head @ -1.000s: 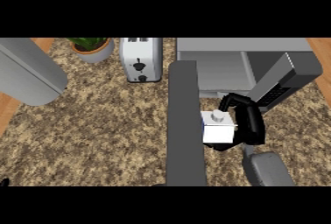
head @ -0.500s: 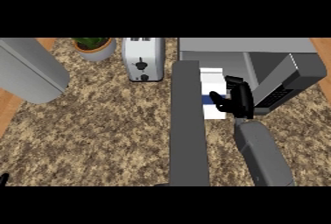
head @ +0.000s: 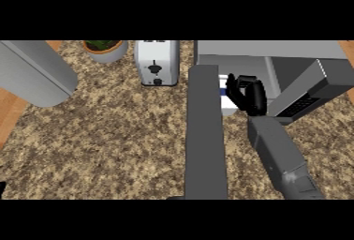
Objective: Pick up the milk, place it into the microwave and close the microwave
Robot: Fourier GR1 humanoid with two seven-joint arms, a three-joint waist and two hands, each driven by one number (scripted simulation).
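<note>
Kitchen worktop, seen from above.
A speckled stone counter (head: 104, 140) carries a toaster (head: 157, 68) at the far side, a potted plant (head: 105, 48) to its left and a microwave (head: 269, 50) at the far right.

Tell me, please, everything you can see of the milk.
The milk shows only as a narrow upright strip, white with a blue band and looking like a carton. The right hand hides most of it, with its black fingers curled round it. It is at the mouth of the microwave, between the hand and the dark left arm. I cannot tell whether it rests on the microwave's floor.
</note>
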